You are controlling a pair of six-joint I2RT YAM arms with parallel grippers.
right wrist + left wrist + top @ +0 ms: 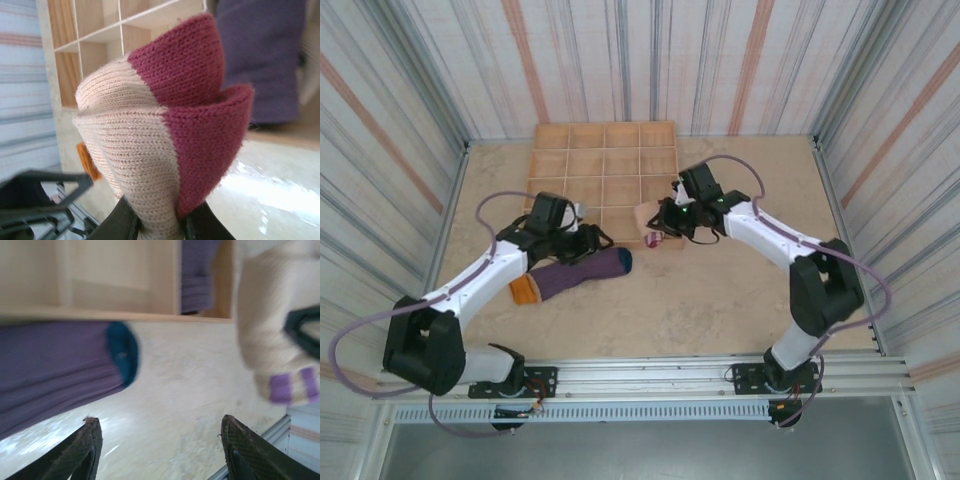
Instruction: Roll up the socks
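Left gripper [160, 452] spread, nothing between its fingers, bare counter [700, 300] beneath; purple sock [575, 275], teal toe and orange cuff, lies flat on the counter just beside it, toe end toward the wooden tray [605, 165]; right gripper [157, 225] pinches the tan sock [150, 140], bunched, red toe folded over on top, close to the tray's near edge; dark purple striped sock [197, 275] sits in a compartment along that edge.

three socks [582, 272], one wooden tray [603, 150], two arms [485, 270]
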